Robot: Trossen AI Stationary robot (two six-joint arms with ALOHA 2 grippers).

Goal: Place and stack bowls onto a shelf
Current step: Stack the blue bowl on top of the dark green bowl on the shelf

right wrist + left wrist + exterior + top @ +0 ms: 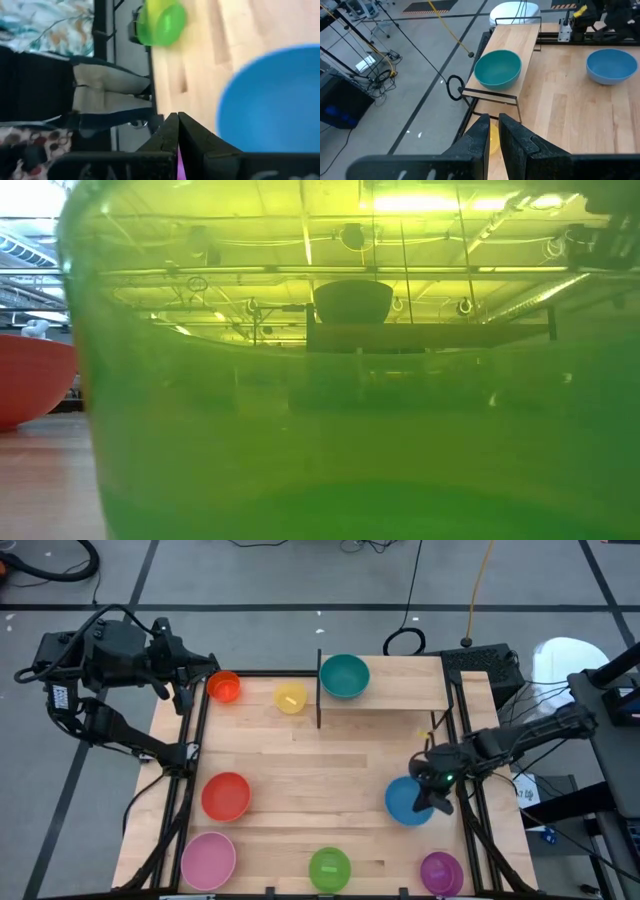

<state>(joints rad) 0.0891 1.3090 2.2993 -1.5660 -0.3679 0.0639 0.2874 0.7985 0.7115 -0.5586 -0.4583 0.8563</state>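
Teal, round and plastic, one small bowl [344, 675] sits upright on the light-wood shelf board [400, 683] at the far side of the bench [300, 770]; seven bowls remain off it. The shelf's long axis runs left to right. The right end effector [432, 792], fingers closed on nothing, hovers at the blue plastic bowl [405, 802]. The left end effector [178, 675], fingers nearly together, waits far left beside the orange bowl [223, 687].
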